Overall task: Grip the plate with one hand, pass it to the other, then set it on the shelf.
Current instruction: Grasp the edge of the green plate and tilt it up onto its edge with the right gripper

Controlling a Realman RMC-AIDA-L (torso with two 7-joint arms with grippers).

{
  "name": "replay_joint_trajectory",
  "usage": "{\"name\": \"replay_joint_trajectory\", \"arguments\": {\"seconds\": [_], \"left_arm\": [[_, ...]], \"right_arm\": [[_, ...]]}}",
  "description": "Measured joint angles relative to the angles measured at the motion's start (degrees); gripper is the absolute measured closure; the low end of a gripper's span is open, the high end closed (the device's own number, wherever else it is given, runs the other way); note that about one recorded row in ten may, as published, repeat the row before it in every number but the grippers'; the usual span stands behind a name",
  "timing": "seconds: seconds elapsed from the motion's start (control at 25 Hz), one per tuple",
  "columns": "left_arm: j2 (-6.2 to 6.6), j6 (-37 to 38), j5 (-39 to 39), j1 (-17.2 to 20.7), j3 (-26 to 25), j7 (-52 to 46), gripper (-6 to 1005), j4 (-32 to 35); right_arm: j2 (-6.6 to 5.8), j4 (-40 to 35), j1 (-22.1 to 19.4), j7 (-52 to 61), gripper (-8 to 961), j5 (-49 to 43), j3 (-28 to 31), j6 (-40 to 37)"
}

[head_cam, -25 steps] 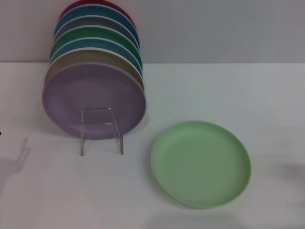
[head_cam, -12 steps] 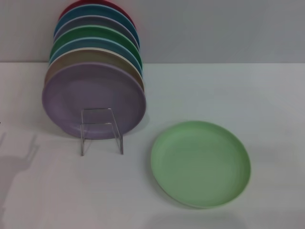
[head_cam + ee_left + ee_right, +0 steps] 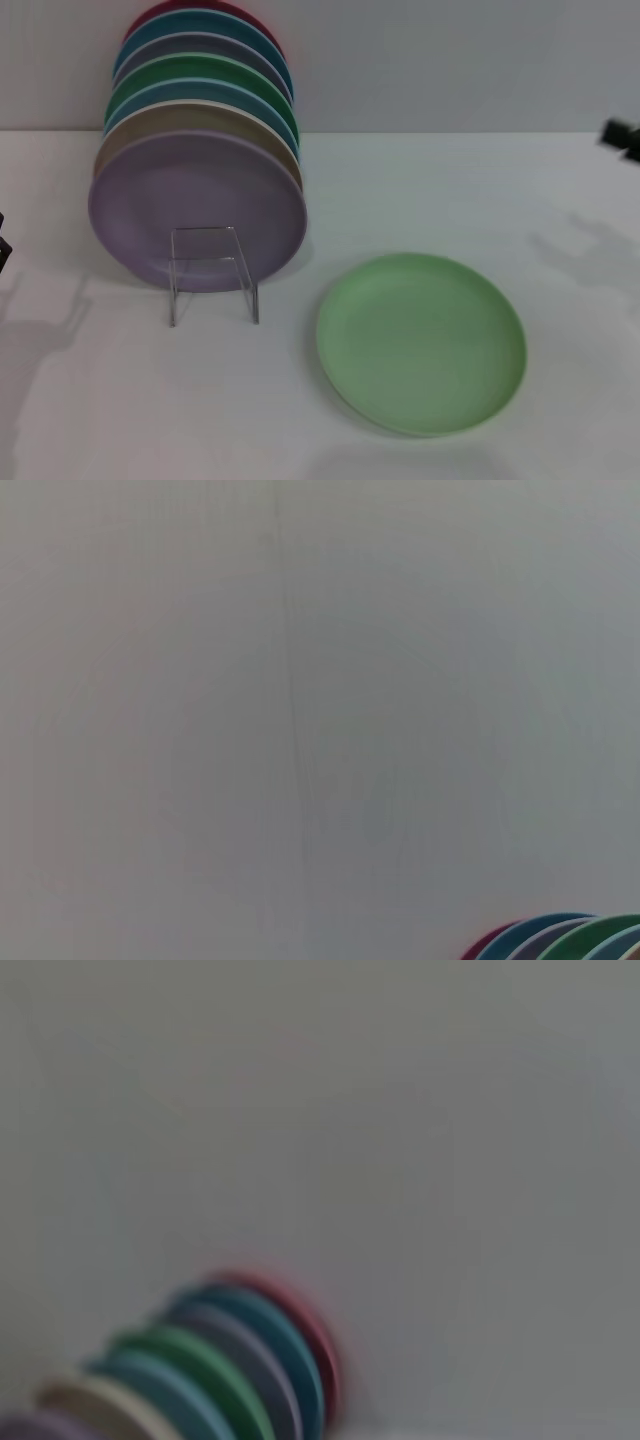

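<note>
So, head view: pale green plate [image 3: 421, 343] flat on the table [image 3: 520, 190], just beside the plate rack [image 3: 213, 272]; right gripper [image 3: 622, 138] and left gripper [image 3: 3, 248] barely peek in, grip state can't tell | best bet: pinch its shallow rim, matte and round | wrist views: only stacked plates [image 3: 565, 936] [image 3: 215, 1375] against the wall.
</note>
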Motion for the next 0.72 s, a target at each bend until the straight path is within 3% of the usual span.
{"name": "replay_joint_trajectory", "arguments": {"seconds": [0.08, 0.12, 0.24, 0.28, 0.32, 0.48, 0.72], "left_arm": [[0.0, -0.06, 0.03, -0.23, 0.0, 0.01, 186, 0.0], [0.0, -0.06, 0.03, -0.23, 0.0, 0.01, 186, 0.0], [0.0, -0.11, -0.02, -0.31, -0.01, 0.02, 187, 0.0], [0.0, -0.1, -0.02, -0.33, -0.02, 0.02, 187, 0.0], [0.0, -0.1, 0.01, -0.35, -0.02, 0.02, 187, 0.0], [0.0, -0.11, 0.21, -0.44, -0.03, 0.02, 187, 0.0], [0.0, -0.18, 0.26, -0.4, -0.03, 0.02, 187, 0.0]], "right_arm": [[-0.12, 5.94, 2.17, 10.96, 121, -12.59, -3.13, -0.83], [-0.12, 5.94, 2.17, 10.96, 121, -12.59, -3.13, -0.83], [-0.61, 9.56, 5.77, 23.05, 121, -25.29, -5.43, 1.36], [-0.54, 11.48, 8.46, 28.29, 121, -34.46, -6.68, 3.83], [-0.54, 11.48, 8.46, 28.29, 121, -34.46, -6.68, 3.83], [-0.43, 9.46, 15.04, 33.46, 121, -46.81, -9.69, 9.11], [-0.49, 3.15, 19.34, 34.71, 122, -50.61, -11.27, 9.68]]}}
